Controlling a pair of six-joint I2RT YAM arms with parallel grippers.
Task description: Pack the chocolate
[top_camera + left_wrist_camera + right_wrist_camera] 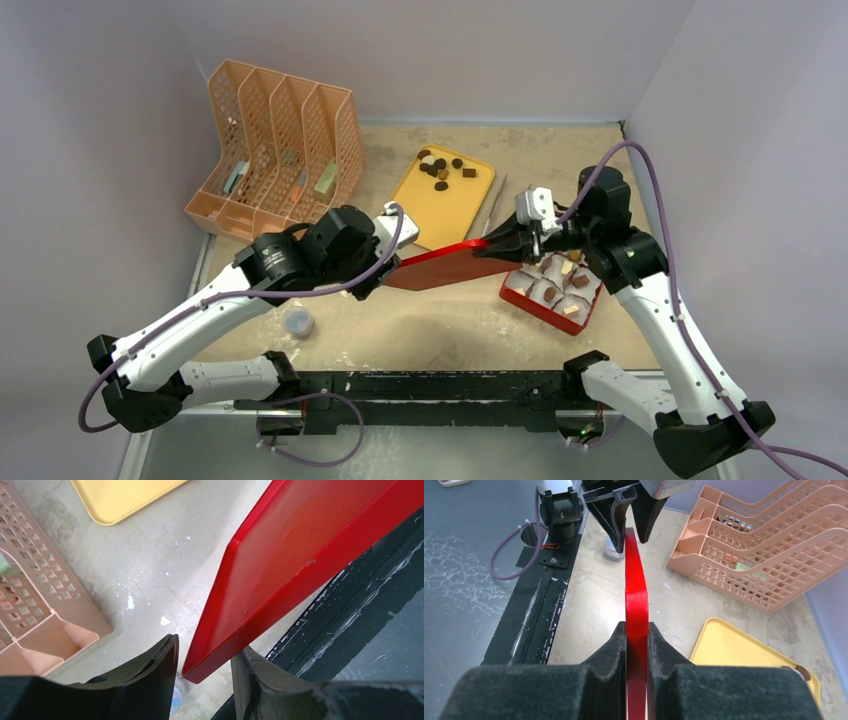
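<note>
A flat red lid (440,265) hangs above the table between my two grippers. My right gripper (485,247) is shut on its right end; the wrist view shows both pads pressed on the lid's edge (637,630). My left gripper (395,262) is open and straddles the lid's left corner (200,672), with a gap on one side. Chocolate pieces (440,168), dark rounds and a brown block, lie on the yellow tray (440,215). A red box (540,305) at the right holds white paper cups with more chocolate (550,293).
An orange mesh file rack (275,150) stands at the back left. A small clear cup (297,322) sits near the left arm. A thin grey strip (495,205) lies beside the tray. The black base rail (420,385) runs along the near edge.
</note>
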